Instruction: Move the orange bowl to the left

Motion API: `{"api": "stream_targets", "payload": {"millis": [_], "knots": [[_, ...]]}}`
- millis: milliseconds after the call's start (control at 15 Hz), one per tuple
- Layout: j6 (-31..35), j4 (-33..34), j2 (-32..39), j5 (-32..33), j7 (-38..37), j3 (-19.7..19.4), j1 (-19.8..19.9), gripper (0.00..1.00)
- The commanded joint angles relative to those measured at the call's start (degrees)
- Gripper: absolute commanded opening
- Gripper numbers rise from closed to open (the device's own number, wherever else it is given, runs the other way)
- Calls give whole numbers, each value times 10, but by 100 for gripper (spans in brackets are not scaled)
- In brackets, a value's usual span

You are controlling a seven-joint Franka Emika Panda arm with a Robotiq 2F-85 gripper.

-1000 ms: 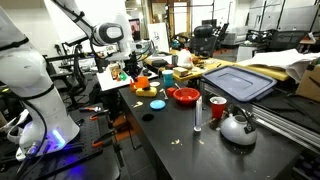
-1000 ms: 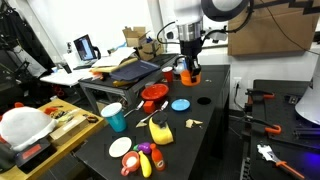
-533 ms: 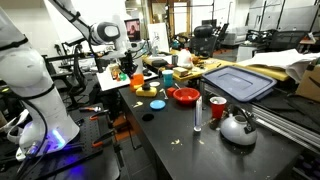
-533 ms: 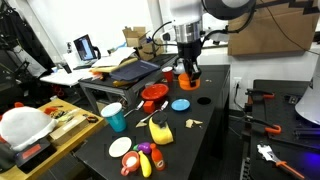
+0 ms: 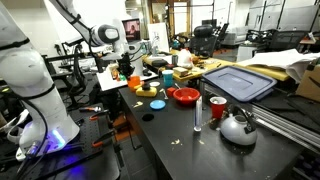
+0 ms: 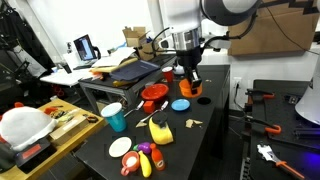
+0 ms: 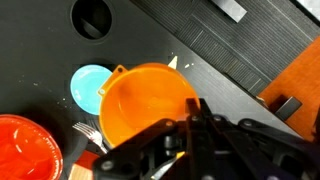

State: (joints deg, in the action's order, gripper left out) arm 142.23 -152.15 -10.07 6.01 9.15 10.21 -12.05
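The orange bowl (image 7: 140,105) is small, round and bright orange. In the wrist view it fills the middle, and my gripper (image 7: 196,112) is shut on its rim. In both exterior views the gripper (image 6: 189,78) holds the bowl (image 6: 190,89) low over the black table, just behind a flat blue disc (image 6: 180,104). The bowl also shows under the gripper (image 5: 124,70) near the table's far end (image 5: 140,84).
A larger red bowl (image 6: 152,95) (image 5: 185,96) sits beside the blue disc (image 7: 88,85). A round hole (image 7: 92,15) is in the table top. A teal cup (image 6: 115,117), toy food (image 6: 140,158), a kettle (image 5: 237,127) and a red cup (image 5: 216,108) stand on the table.
The gripper has carried the orange bowl a little toward the blue disc and lower in the exterior view. Everything else has stayed in place.
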Motion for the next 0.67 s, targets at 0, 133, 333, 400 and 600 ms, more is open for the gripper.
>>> {"api": "stream_targets", "payload": {"millis": [0, 133, 333, 400, 600], "knots": [[-15, 47, 51, -23, -24, 10, -8, 1], [-13, 69, 75, -34, -28, 14, -9, 1], [-9, 97, 114, -44, -36, 16, -6, 1], [-6, 103, 127, -42, -40, 16, -5, 1], [5, 112, 165, -34, -49, 12, 0, 1]]}}
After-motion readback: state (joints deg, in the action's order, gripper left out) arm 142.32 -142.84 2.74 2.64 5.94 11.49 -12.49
